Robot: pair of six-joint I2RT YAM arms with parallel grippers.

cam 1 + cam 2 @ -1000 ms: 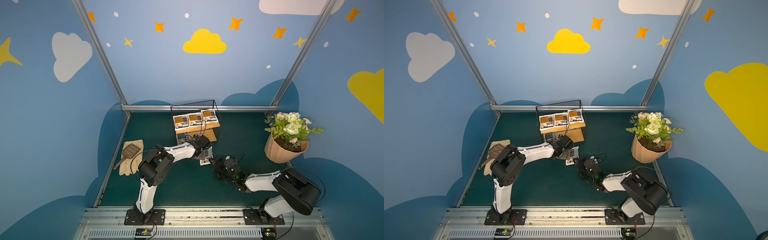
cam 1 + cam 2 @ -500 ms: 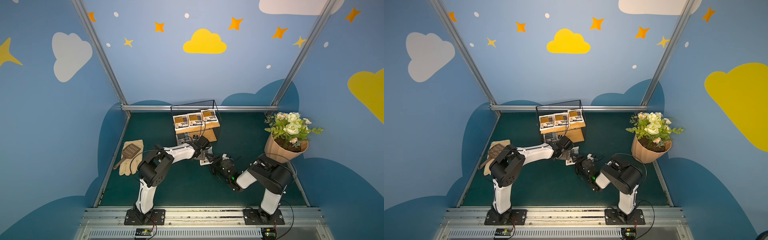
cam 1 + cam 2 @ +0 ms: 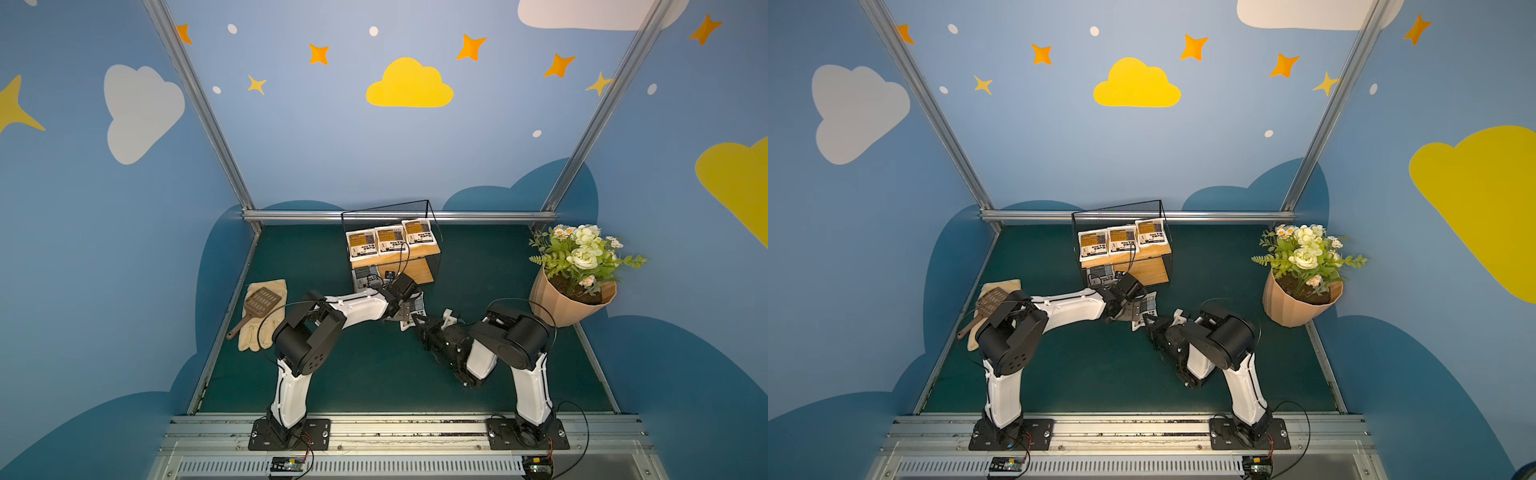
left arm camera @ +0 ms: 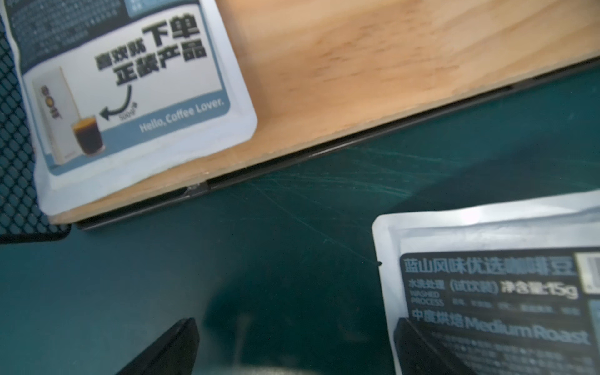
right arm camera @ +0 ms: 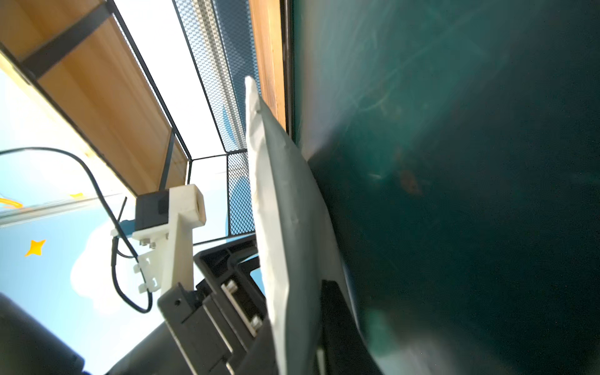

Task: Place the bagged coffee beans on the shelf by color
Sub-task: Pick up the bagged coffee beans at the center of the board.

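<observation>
Newly closed, our right tool (image 3: 417, 322) clenches the white grey-blue-panelled coffee pouch (image 3: 417, 308) at five o'clock of the black-wire wooden shelf (image 3: 419, 268). Our left tool (image 4: 295, 328) gapes, released.

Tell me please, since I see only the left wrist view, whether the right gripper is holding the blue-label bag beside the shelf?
Observer: Yes. In the right wrist view the right gripper is closed on the edge of that blue-label bag.
Operator: Thank you. What is on the upper board of the shelf?
Observer: Both top views show three orange-label bags in a row on the upper board of the shelf.
</observation>
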